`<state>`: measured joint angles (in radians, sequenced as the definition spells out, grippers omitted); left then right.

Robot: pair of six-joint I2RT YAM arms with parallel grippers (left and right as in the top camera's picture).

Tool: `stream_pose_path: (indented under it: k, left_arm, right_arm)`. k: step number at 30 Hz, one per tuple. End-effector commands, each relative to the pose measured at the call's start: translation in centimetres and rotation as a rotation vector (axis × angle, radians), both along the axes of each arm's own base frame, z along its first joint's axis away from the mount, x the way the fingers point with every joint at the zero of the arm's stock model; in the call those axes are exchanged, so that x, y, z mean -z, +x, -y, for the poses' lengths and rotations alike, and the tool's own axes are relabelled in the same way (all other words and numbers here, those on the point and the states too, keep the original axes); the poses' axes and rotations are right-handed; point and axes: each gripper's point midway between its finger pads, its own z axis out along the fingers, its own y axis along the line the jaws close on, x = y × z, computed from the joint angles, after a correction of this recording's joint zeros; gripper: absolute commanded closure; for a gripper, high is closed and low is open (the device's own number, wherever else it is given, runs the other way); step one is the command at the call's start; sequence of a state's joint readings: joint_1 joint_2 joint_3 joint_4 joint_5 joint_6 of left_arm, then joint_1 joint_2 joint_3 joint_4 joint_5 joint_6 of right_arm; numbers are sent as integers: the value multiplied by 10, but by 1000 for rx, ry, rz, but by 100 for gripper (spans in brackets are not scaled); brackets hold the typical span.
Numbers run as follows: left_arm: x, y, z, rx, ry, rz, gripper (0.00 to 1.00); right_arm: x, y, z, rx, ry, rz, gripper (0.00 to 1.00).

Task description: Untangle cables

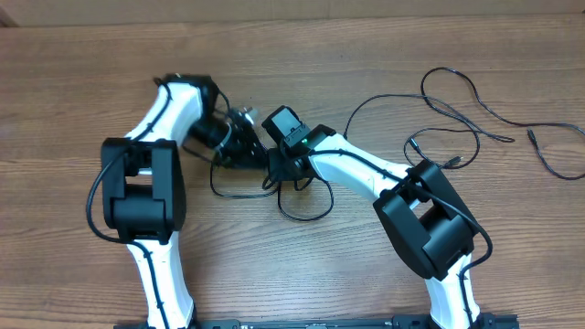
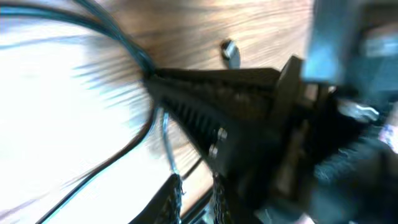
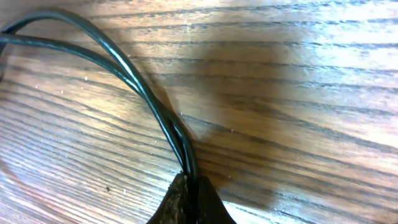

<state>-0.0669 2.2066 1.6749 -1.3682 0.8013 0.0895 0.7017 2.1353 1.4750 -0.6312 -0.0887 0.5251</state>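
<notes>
The right hand pinches the thin black bendy cables, knotted on the brown wooden tabletop just under it; whether the left hand grips I cannot tell, so a hard pull could tighten the knot.

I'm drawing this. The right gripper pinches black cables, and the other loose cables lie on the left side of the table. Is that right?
No: the overhead view shows the loose cables on the right side of the table. The right gripper does pinch black cables.
</notes>
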Motion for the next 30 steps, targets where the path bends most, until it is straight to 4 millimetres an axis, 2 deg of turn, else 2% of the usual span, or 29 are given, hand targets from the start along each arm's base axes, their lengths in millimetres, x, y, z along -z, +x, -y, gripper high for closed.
stream_pose_path:
  k: [1,5,7,9,12,13,16,21,25,27,28,30]
  left_arm:
    - [-13,12,-46,-59,248,7,78]
    - [-7,6,-74,-104,369,-54,69]
    - [-7,5,-80,-116,377,-66,44]
    - [-7,6,-81,-132,379,-73,34]
    - [-7,7,-80,-147,385,-80,4]
    - [-7,6,-79,-142,385,-79,0]
    - [-6,7,-74,-130,385,-68,0]
    - [-5,9,-64,-108,384,-45,0]
    - [-3,13,-52,-117,394,-38,0]
    - [-3,13,-45,-109,397,-33,0]
    - [-3,12,-42,-102,397,-28,0]
    - [-2,12,-36,-85,396,-17,0]
  right_arm:
    - [1,5,-2,-56,0,6,96]
    - [-35,9,-2,-75,13,41,96]
    - [-63,11,5,-107,6,81,96]
    - [-82,13,23,-96,-37,113,96]
    - [-101,15,54,-76,-105,135,96]
    - [-107,16,67,-66,-120,129,96]
    - [-114,16,107,-44,-168,90,96]
    - [-107,16,180,35,-238,-29,96]
    - [-106,27,230,211,-231,-69,96]
    - [-106,30,248,279,-220,-87,96]
    - [-106,31,256,310,-212,-95,83]
    - [-106,32,266,340,-188,-106,67]
